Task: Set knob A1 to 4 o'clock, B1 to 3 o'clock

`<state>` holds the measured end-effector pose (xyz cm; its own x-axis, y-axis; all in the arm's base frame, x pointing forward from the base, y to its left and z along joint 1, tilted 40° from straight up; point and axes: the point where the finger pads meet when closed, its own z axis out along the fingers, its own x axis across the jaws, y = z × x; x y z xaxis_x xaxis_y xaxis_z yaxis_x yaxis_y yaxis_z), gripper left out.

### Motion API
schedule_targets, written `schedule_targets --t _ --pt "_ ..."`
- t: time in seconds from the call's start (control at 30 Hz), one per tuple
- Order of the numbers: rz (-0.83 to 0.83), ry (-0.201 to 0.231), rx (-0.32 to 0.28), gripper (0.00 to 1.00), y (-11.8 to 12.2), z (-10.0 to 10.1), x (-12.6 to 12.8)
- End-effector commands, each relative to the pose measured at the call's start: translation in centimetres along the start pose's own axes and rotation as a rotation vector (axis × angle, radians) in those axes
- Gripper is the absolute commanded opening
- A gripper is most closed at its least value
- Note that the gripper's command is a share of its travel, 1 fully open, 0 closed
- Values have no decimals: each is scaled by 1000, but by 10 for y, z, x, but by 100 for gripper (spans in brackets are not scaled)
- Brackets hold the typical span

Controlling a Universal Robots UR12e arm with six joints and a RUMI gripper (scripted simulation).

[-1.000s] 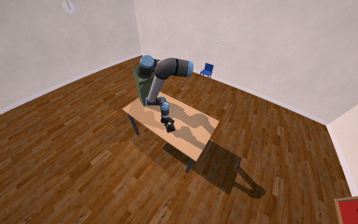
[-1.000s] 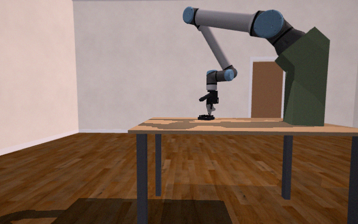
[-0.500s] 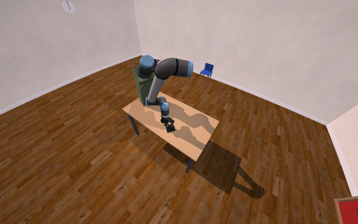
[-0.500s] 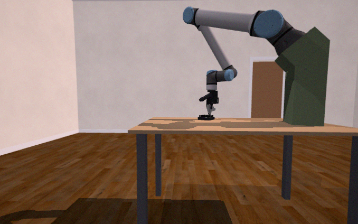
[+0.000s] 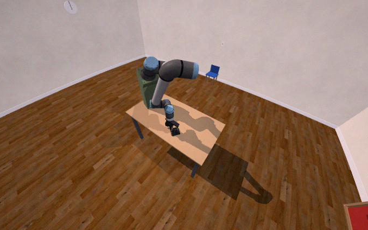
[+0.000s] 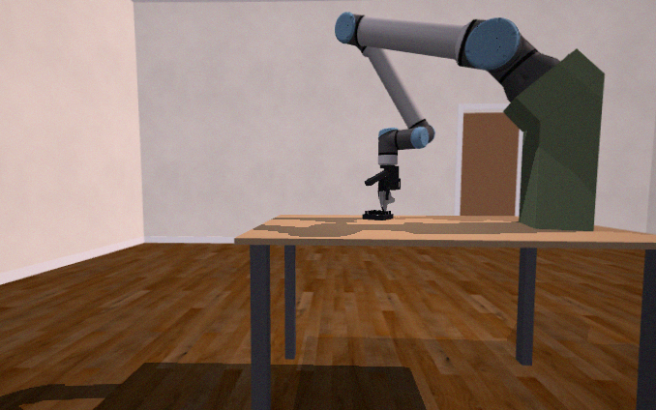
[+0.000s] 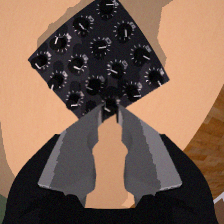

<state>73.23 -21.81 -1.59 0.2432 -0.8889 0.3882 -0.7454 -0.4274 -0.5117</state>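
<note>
gripper (image 5: 171,127) (image 6: 383,209) (image 7: 110,106) down at the knob box (image 5: 175,131) (image 6: 377,216) (image 7: 109,64), that's what i see from high up, with the grey and blue arm (image 5: 177,70) (image 6: 407,38) folded over the wooden table (image 5: 155,122) (image 6: 320,242). the little black box sits on the tabletop, near its long edge, and the arm stands from a green pedestal (image 5: 147,93) (image 6: 565,153) at one end. a blue chair (image 5: 213,73) is over by the wall. from the side, the wrist points straight down and the fingertips reach the top of the box; a brown door (image 6: 489,162) shows in the wall behind. looking down from the wrist, the box lies turned on a corner, rows of knobs with white marks around each, and the two grey fingers are clenched on one knob (image 7: 110,104) near the corner closest to the hand. which way that knob points i can't tell.
</note>
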Motion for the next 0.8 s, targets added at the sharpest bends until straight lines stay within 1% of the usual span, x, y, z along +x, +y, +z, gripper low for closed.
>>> schedule_targets --t 0.0,0.33,0.4,0.6,0.77 --pt "41 3 2 1 -2 0 1" --pt "239 1 1 1 -1 0 0" --pt "239 1 1 1 -1 0 0" --pt "341 0 1 1 -1 0 0" --pt "376 1 1 1 -1 0 1"
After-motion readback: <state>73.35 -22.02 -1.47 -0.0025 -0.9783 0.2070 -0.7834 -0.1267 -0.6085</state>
